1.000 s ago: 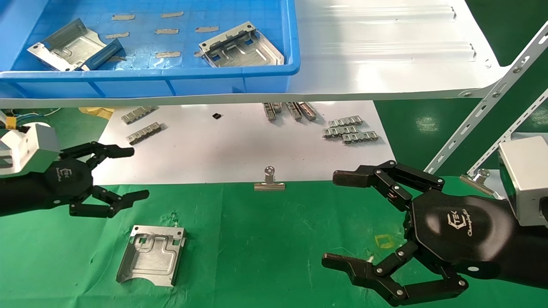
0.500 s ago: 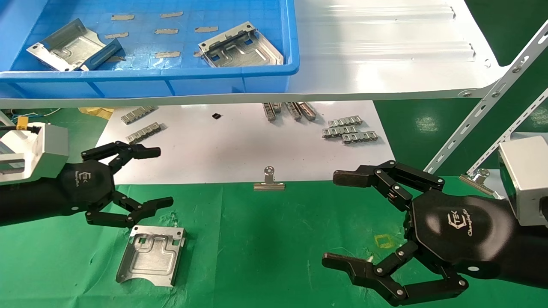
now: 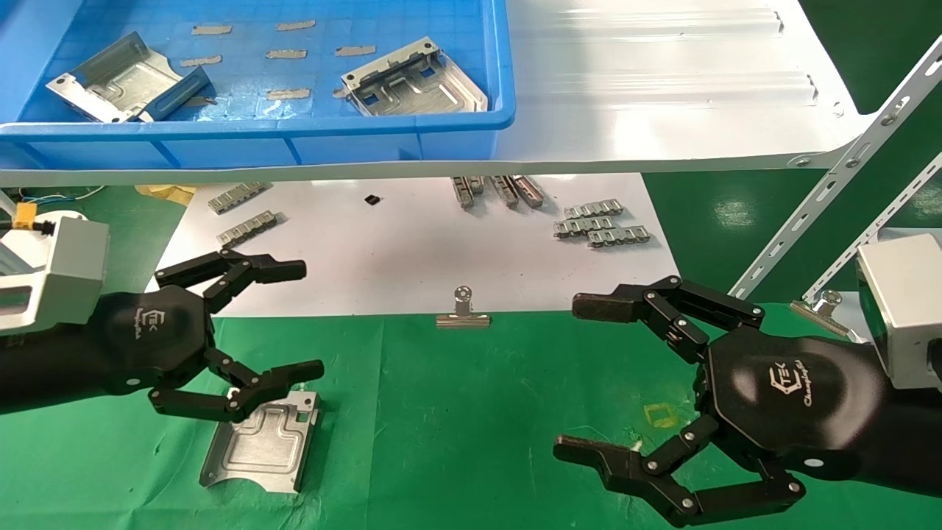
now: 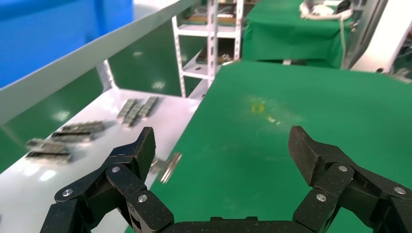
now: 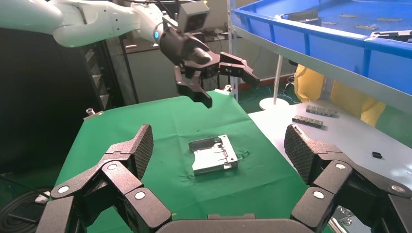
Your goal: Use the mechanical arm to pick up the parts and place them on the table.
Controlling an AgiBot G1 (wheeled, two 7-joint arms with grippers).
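One silver part [image 3: 257, 445] lies flat on the green table [image 3: 456, 412]; it also shows in the right wrist view [image 5: 213, 155]. Two more parts [image 3: 125, 77] [image 3: 412, 77] lie in the blue bin [image 3: 471, 121] on the white shelf. My left gripper [image 3: 313, 320] is open and empty. It hovers above the table, and its lower finger overlaps the far left corner of the table part in the head view. The right wrist view shows the left gripper [image 5: 232, 90] well above the cloth. My right gripper [image 3: 567, 377] is open and empty, parked over the table's right side.
The glossy white shelf [image 3: 662, 110] overhangs the back. A white sheet [image 3: 412, 250] holds several small grey linked strips [image 3: 600, 224]. Silver binder clips sit at the cloth's far edge [image 3: 462, 313] and at the right [image 3: 820, 305]. Slanted white frame rails [image 3: 846, 169] stand at the right.
My left gripper has moved to the right, staying open, and now overlaps the far left corner of the table part in the head view. The right arm and the parts have not moved.
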